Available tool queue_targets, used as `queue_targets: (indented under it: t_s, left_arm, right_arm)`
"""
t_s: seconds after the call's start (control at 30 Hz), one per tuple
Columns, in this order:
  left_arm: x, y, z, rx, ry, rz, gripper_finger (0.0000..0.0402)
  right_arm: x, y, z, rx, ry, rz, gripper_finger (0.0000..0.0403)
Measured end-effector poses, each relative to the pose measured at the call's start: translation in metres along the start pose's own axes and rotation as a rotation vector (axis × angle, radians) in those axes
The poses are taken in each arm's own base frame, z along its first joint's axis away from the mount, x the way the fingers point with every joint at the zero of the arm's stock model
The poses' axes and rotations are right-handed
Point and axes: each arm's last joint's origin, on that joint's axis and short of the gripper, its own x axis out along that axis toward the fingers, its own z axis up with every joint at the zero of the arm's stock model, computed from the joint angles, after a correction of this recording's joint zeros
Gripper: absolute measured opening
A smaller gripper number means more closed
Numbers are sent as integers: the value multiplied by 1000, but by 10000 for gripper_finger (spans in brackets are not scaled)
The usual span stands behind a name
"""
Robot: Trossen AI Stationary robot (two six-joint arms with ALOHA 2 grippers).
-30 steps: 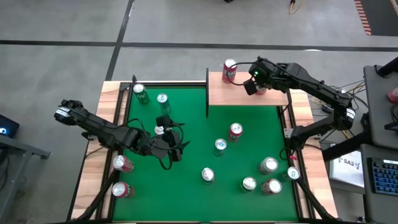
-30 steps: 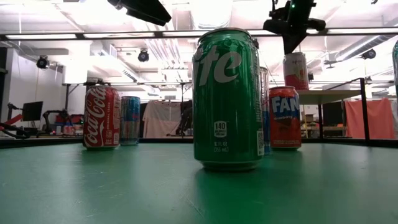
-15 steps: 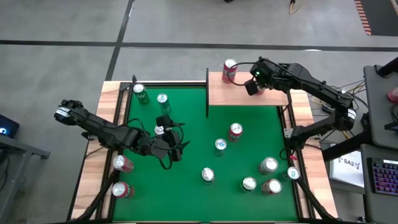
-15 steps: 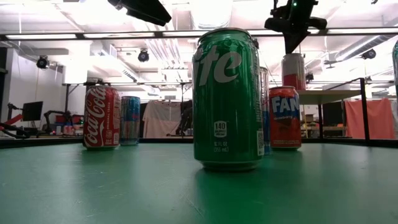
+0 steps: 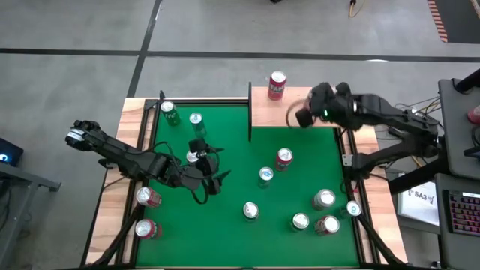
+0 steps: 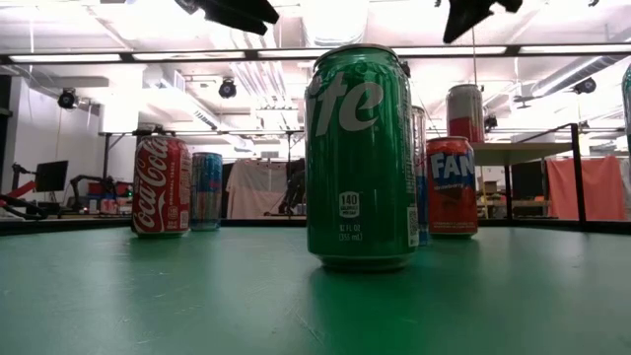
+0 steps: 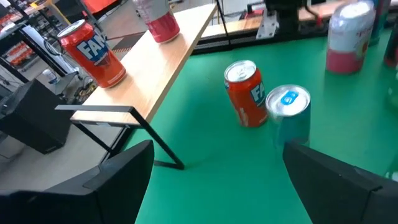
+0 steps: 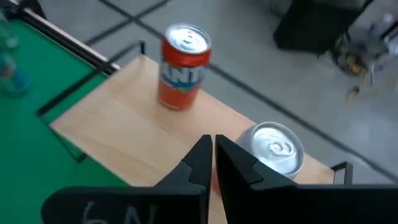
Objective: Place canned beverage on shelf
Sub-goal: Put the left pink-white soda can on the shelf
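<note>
the shelf [image 5: 296, 114] carries two upright cans: an orange can [image 5: 277, 85] at its far corner and a silver-topped can [image 8: 272, 151] near the right gripper [image 5: 303, 118]. the right gripper hangs above the shelf with its fingers pressed together and nothing between them; the silver-topped can stands free just beside it. risk: the closed fingers are close to that can, so a sideways or downward move could clip it and tip it off the shelf edge. the left gripper [image 5: 216, 182] hovers over the green table [image 5: 225, 142] with fingers apart and empty. loose cans nearby, such as the blue-topped can [image 5: 265, 175], could be knocked during its reach.
</note>
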Motion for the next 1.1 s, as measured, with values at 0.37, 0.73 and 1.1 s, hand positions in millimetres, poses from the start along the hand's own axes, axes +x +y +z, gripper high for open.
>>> queue_targets:
  t_s: [0.37,0.73,1.1]
  left_arm:
    - [0,-3,9,-135,-67,-81,341]
    - [-3,-3,22,-246,-175,-102,341]
    - [6,-24,15,-257,-156,-129,341]
  right_arm:
    - [-5,55,-52,-118,-104,154,12]
    - [9,79,-85,-200,24,425,12]
    - [7,71,-80,-179,100,428,12]
